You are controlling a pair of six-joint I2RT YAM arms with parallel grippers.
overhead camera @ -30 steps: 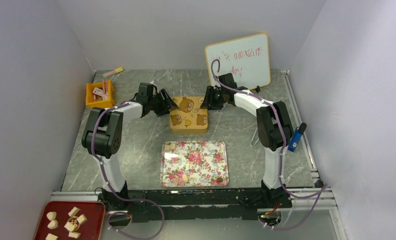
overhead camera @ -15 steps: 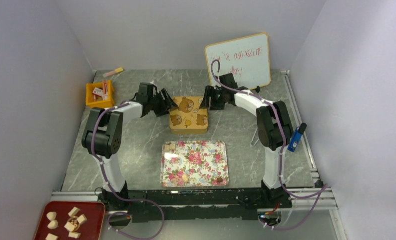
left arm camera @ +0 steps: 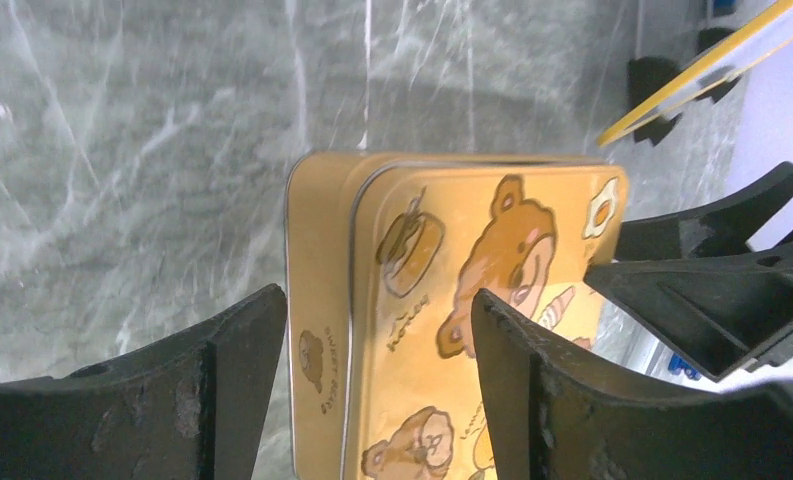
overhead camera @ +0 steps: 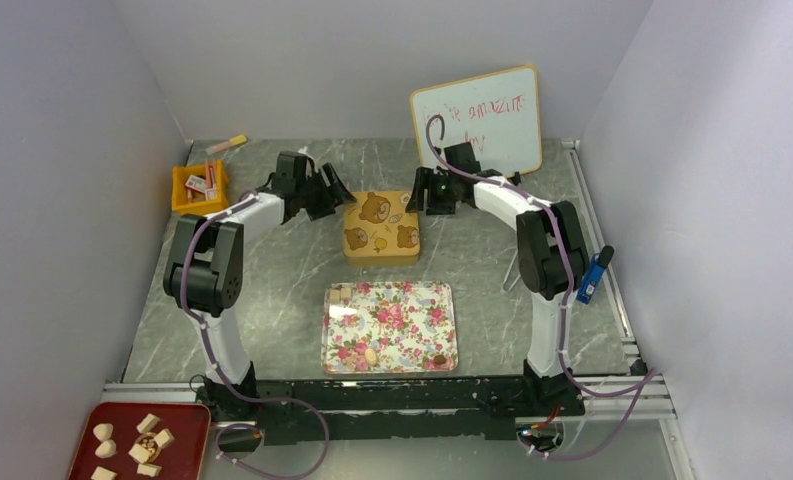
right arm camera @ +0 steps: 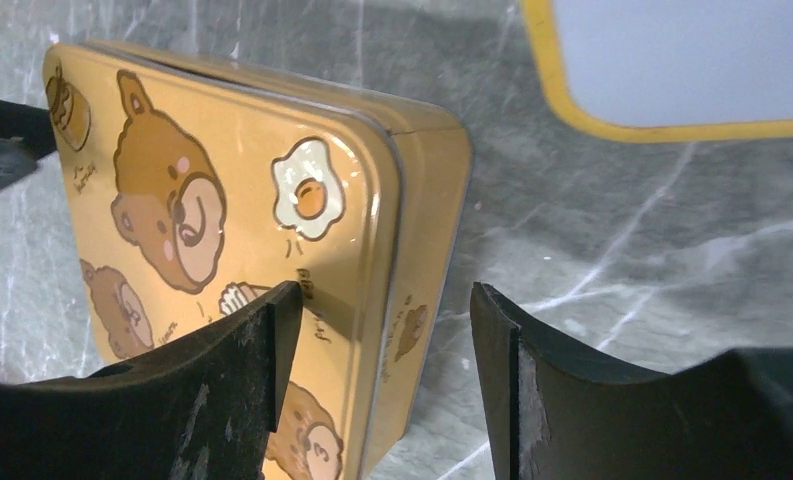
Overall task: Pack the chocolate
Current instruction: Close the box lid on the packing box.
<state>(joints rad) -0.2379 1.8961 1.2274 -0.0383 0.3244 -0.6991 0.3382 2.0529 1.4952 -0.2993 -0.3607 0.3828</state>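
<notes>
A yellow tin with bear drawings (overhead camera: 380, 228) lies behind the floral tray (overhead camera: 402, 322). My left gripper (overhead camera: 334, 193) is open at the tin's left edge. In the left wrist view (left arm camera: 377, 390) its fingers straddle that edge of the tin (left arm camera: 442, 290). My right gripper (overhead camera: 419, 192) is open at the tin's right edge. In the right wrist view (right arm camera: 382, 385) it straddles the rim of the tin (right arm camera: 222, 210). A few small chocolate pieces lie on the floral tray: tan (overhead camera: 343, 293), cream (overhead camera: 371, 355), dark (overhead camera: 440, 358). More pieces (overhead camera: 137, 440) lie on a red tray (overhead camera: 187, 420).
A whiteboard (overhead camera: 477, 118) stands at the back right, also in the right wrist view (right arm camera: 672, 60). An orange bin with red-and-white packets (overhead camera: 200, 187) sits at the back left. A blue object (overhead camera: 592, 275) lies at the table's right edge.
Both grippers have moved a little toward the back, and the tin has shifted back slightly with them.
</notes>
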